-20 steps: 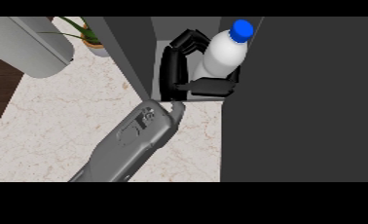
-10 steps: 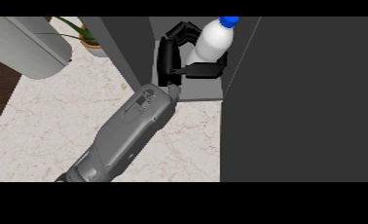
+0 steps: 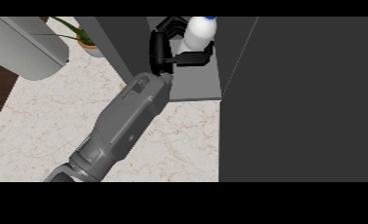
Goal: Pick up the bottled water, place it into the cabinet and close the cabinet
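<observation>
My hand is curled round the bottled water, fingers behind it on the left and thumb across its near side. The bottle stands upright inside the cabinet, over the grey shelf floor at the far end of the opening, between the dark left wall and the dark door on the right. My grey forearm stretches over the marble counter. A potted plant sits far left.
</observation>
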